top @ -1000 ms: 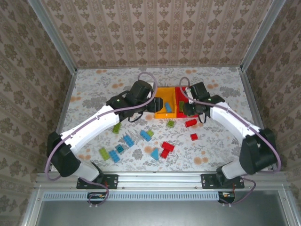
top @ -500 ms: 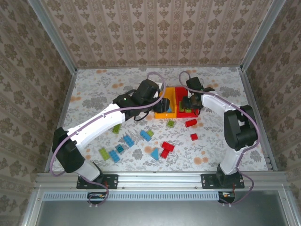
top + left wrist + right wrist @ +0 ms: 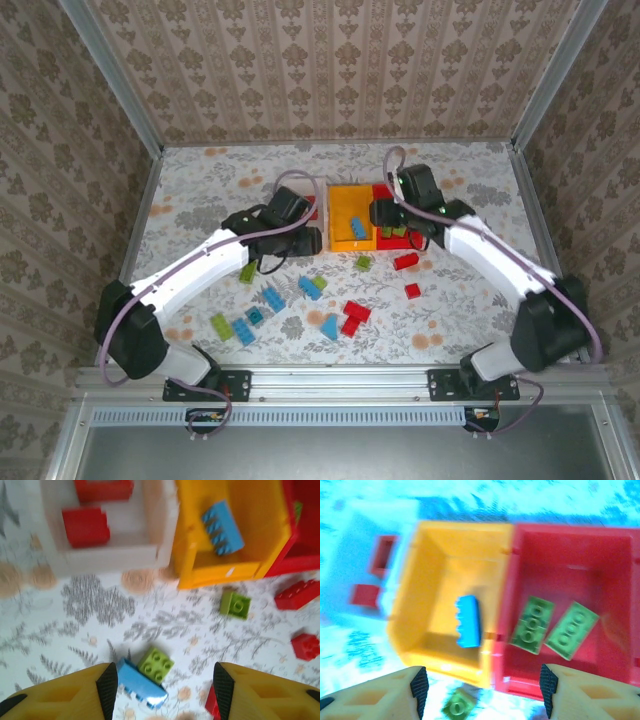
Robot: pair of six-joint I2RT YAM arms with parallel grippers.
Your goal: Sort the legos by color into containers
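Observation:
Three containers stand side by side: a white bin (image 3: 107, 560) with two red bricks, a yellow-orange bin (image 3: 348, 203) with one blue brick (image 3: 469, 621), and a red bin (image 3: 560, 545) with two green bricks (image 3: 534, 625). My right gripper (image 3: 482, 690) hovers open over the seam between the yellow and red bins, holding nothing. My left gripper (image 3: 165, 690) is open above the table in front of the white bin, over a blue brick (image 3: 142, 682) touching a green brick (image 3: 156, 664). Loose legos in red, blue and green lie scattered on the table in front of the bins.
Near the bins lie a green brick (image 3: 363, 263) and two red bricks (image 3: 406, 261) (image 3: 412, 291). A blue wedge (image 3: 329, 326) and red pieces (image 3: 355, 318) sit mid-table. More blue and green bricks (image 3: 243, 331) lie at the near left. Metal rails and patterned walls enclose the table.
My right gripper has opened and shifted left and back over the bins. My left gripper has drawn back from the yellow bin, leftward and nearer, over the table.

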